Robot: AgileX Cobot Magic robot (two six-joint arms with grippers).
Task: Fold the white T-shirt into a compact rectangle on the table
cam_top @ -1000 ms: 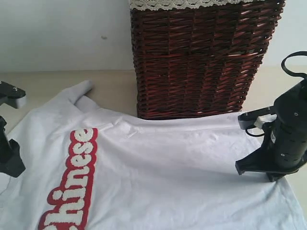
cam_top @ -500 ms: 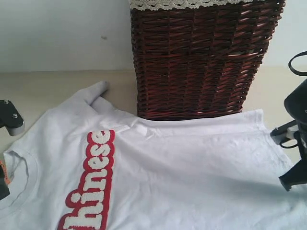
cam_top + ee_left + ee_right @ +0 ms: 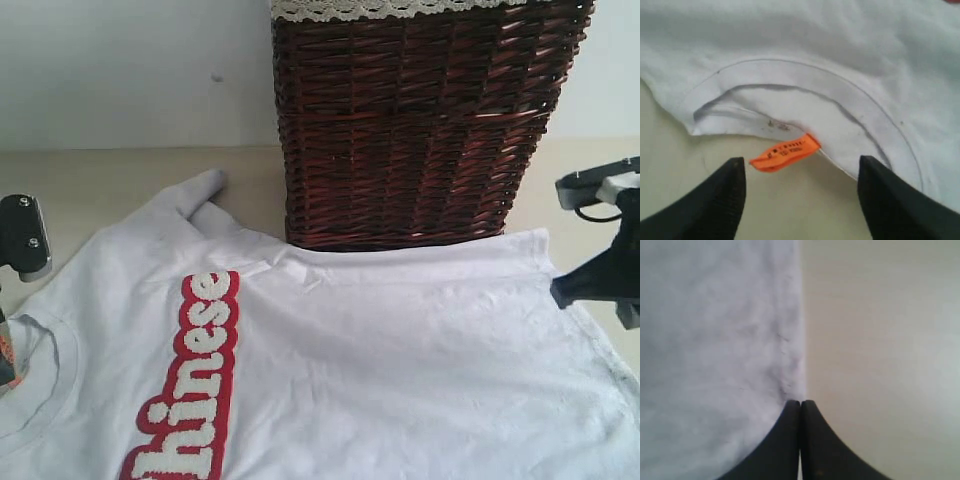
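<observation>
The left tool (image 3: 800,167) stands spread with nothing between its fingers, hanging just short of the collar (image 3: 790,80) and its orange tag (image 3: 785,150); the right tool (image 3: 800,405) is pressed together with its tips in the air above the shirt's hem edge, and whether any cloth is nipped there cannot be told; between them the white T-shirt (image 3: 400,360) lies flat and unfolded on the desk (image 3: 120,175), red-edged lettering (image 3: 195,380) up, one sleeve (image 3: 190,195) straying toward the wall, its far edge just beside the foot of the wicker basket (image 3: 420,130). The step in hand looks to be taking first holds for the opening fold; to do it well, the left tool should probably come down over the collar band or shoulder seam, not the loose tag, which would slip free; the right tool would need to part, straddle the hem and take a real bite of cloth, not its very edge; both should then lift evenly so the shirt stays taut and creases straight; carrying the cloth away from the basket should keep it from snagging.
</observation>
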